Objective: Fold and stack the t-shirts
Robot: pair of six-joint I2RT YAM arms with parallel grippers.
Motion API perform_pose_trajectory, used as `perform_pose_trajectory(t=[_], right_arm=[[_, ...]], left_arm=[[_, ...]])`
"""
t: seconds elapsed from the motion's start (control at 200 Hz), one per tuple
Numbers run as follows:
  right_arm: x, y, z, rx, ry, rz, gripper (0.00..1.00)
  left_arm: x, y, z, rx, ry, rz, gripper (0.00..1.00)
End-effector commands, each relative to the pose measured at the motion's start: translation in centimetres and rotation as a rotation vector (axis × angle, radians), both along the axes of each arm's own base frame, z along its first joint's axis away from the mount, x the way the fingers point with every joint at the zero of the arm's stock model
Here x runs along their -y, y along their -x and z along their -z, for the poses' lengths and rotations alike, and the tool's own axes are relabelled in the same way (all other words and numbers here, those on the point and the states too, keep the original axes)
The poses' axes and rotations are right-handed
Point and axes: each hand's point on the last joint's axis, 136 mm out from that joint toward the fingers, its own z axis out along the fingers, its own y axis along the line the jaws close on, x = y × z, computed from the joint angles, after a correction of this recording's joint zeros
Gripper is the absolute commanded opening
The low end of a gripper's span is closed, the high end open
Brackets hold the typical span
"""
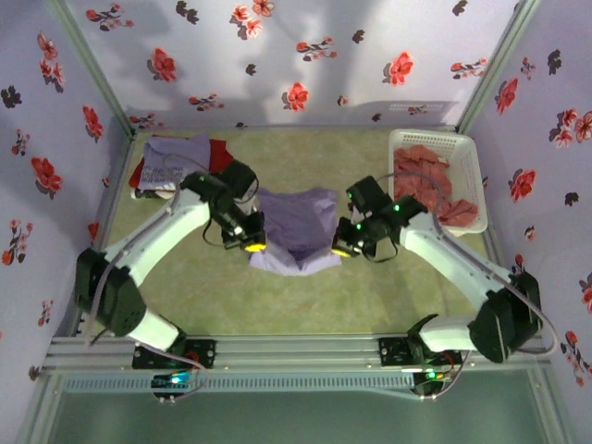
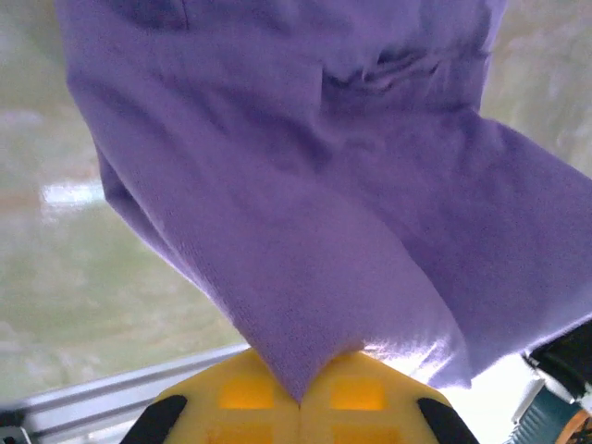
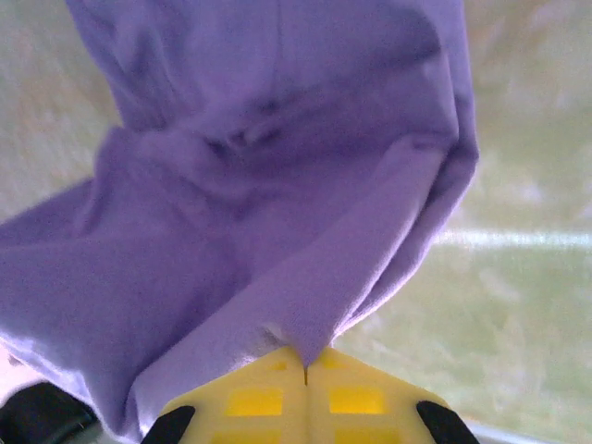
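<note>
A plain lavender t-shirt (image 1: pixel 298 227) hangs bunched between my two grippers over the middle of the green table. My left gripper (image 1: pixel 252 242) is shut on its left corner; in the left wrist view the cloth (image 2: pixel 305 203) runs into the closed yellow jaws (image 2: pixel 300 400). On the other corner my right gripper (image 1: pixel 343 246) is shut, and the fabric (image 3: pixel 259 213) is pinched at the closed jaws (image 3: pixel 306 372). At the back left lies a folded purple t-shirt with white lettering (image 1: pixel 176 157) on top of a red t-shirt (image 1: pixel 220 155).
A white slatted basket (image 1: pixel 466 153) at the back right holds salmon-red t-shirts (image 1: pixel 427 180). Floral walls close in the table on three sides. A metal rail (image 1: pixel 296 351) runs along the near edge.
</note>
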Motion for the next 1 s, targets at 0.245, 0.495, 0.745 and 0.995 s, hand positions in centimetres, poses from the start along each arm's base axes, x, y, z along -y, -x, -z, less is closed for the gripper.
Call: perform_pose_trajectory(t=[0.245, 0.495, 0.745, 0.995], right_arm=[[0.6, -8.3, -0.3, 0.065, 0.022, -0.049, 0.00], [1.5, -15.2, 2.4, 0.070, 0.003, 0.033, 0.00], [1.1, -21.1, 4.4, 0.092, 0.010, 0.062, 0.00], [1.4, -23.7, 7.0, 0.085, 0.047, 0.064, 0.00]], left_arm=[[-0.6, -9.5, -1.0, 0.042, 0.062, 0.025, 0.00], [-1.2, -15.7, 4.4, -0.003, 0.104, -0.015, 0.00], [-2.3, -19.2, 6.9, -0.036, 0.078, -0.046, 0.00], [-3.2, -21.5, 9.0, -0.033, 0.093, -0.091, 0.00]])
